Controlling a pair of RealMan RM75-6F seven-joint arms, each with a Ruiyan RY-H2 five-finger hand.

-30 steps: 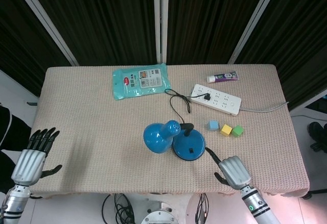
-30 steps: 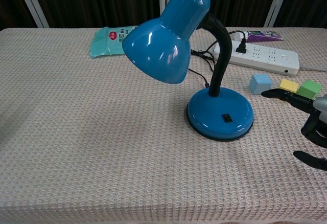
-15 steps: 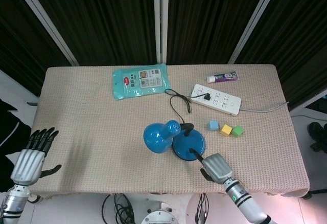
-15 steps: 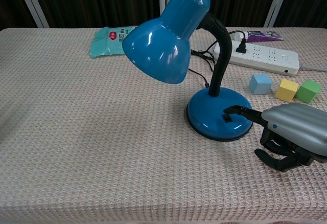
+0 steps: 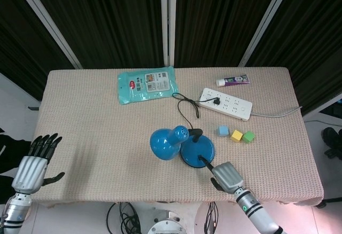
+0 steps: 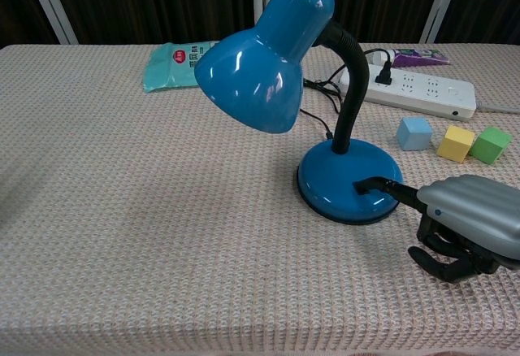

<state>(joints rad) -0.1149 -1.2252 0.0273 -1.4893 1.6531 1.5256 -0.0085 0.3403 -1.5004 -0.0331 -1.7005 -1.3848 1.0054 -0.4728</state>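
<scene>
Head view, table: a beige woven table (image 5: 107, 132) is seen from above, backed by dark curtains.
Head view, lamp: a blue desk lamp (image 5: 181, 144) is placed near the table's front edge, right of centre; its shade is leaned toward the left and its round base is set to the right.
Head view, right hand: the right hand (image 5: 226, 175) is laid at the front edge, just right of the lamp base. 1 dark finger is stretched up and left onto the base; the others appear curled in, with nothing gripped.
Head view, left hand: the left hand (image 5: 33, 165) is held off the table's front left corner, fingers apart and empty, well apart from the lamp.
Head view, other things: a teal wipes pack (image 5: 146, 84), a white power strip (image 5: 226, 103), a small tube (image 5: 232, 80) and 3 blocks (image 5: 235, 134) (blue, yellow, green) are laid further back.

Chest view, lamp: the lamp base (image 6: 349, 180) is shown in the middle, with the black neck risen from it and the shade (image 6: 260, 55) hung over the left.
Chest view, right hand: the right hand (image 6: 467, 224) is seen low at the right edge. Its extended fingertip (image 6: 363, 184) is set on the base's front right, where a switch is judged to be; contact looks made, but pressing cannot be told.
Key relation: the base lies left and slightly ahead of the right hand, along the line of the pointing finger. The right hand is by far the nearer.
</scene>
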